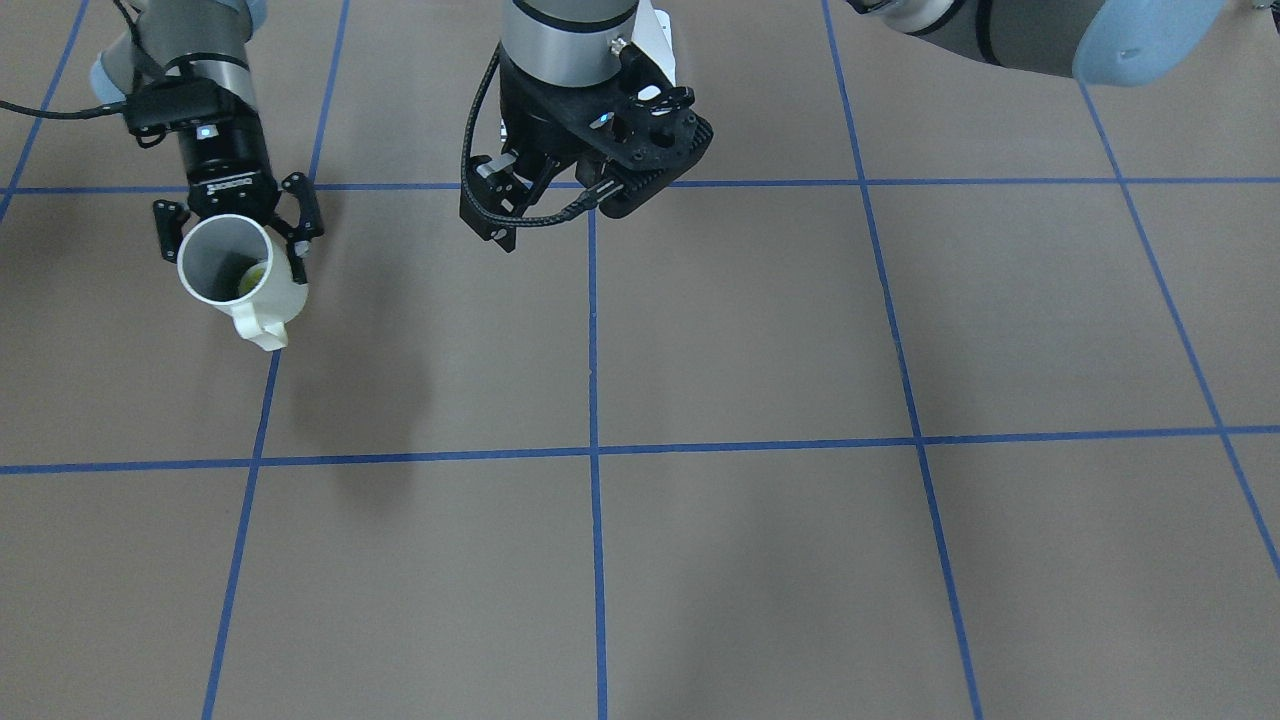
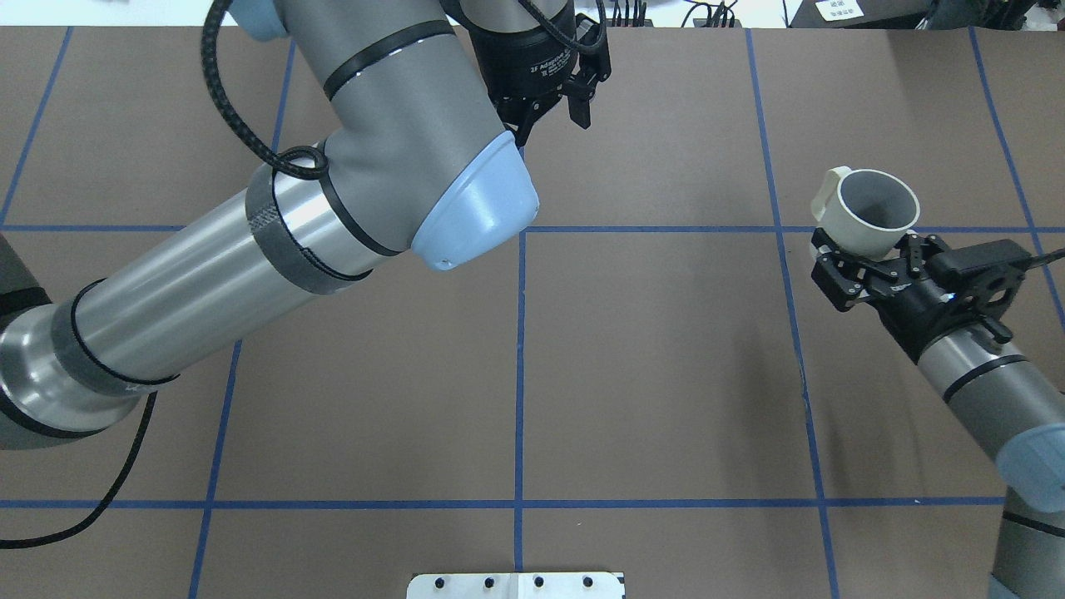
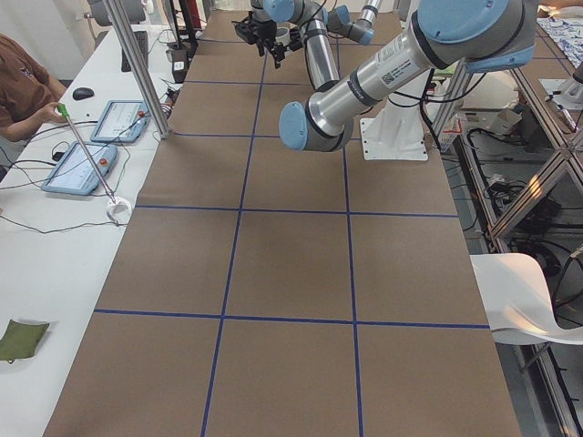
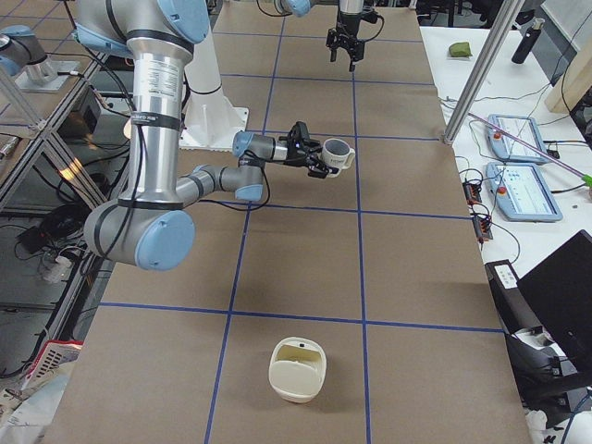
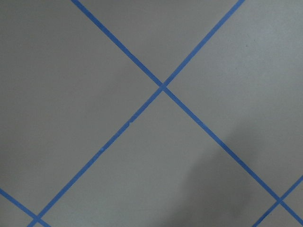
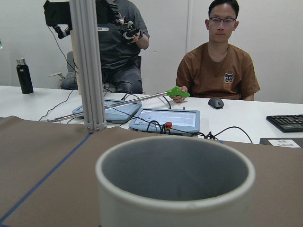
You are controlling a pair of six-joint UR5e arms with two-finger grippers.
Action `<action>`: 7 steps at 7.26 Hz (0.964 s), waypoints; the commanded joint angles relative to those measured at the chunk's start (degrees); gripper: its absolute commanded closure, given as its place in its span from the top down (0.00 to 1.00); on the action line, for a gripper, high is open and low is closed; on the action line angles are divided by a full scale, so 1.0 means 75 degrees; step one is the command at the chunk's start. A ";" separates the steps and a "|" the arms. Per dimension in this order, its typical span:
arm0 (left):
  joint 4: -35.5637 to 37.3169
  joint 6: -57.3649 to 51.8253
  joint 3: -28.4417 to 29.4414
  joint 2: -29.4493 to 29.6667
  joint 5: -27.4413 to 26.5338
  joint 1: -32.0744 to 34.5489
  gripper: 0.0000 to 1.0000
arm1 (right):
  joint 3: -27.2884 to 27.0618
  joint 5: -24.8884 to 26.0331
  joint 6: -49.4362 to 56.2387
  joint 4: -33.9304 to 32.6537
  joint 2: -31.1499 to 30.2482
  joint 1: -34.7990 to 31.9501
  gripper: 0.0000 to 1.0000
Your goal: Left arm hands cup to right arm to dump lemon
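The right tool [image 1: 232, 240] is clamped around the cup [image 1: 270, 300] and holds it raised above the right side of the desk [image 1: 760, 330], mouth upward. The lemon [image 1: 254, 278] lies inside the cup. The left tool [image 2: 556, 112] hangs with its fingers apart, empty, over the desk's far middle. The handover looks done; tipping the lemon out is what remains.

The front-facing camera looks steeply down on the table [image 1: 760, 560] from across it; the overhead one looks forward from behind the robot. Both show the cup [image 1: 225, 262], near 9 and 3 o'clock. Side cameras stand far off at its ends. The left wrist camera faces down; the right sits close behind the cup's rim.
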State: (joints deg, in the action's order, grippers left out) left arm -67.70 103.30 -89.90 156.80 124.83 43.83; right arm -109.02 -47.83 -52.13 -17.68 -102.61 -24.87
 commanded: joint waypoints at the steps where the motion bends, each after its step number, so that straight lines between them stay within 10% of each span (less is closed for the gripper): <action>1: -0.0009 -0.0016 0.0057 -0.0048 -0.0038 -0.0031 1.00 | 0.0249 -0.1050 -0.0569 0.0751 -0.1034 -0.1051 0.32; 4: -0.0067 -0.0016 0.0080 -0.0177 -0.0191 -0.0090 1.00 | 0.1206 -0.4626 -0.1007 0.1623 -0.1388 -0.4033 0.25; 7: -0.0067 -0.0016 0.0069 -0.0177 -0.0296 -0.0113 1.00 | 0.3810 -0.6217 -0.3217 0.5363 -0.1400 -0.5586 0.19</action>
State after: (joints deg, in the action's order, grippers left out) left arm -68.20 103.18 -89.34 155.49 123.08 43.07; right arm -86.71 -89.92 -69.78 13.55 -113.03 -62.26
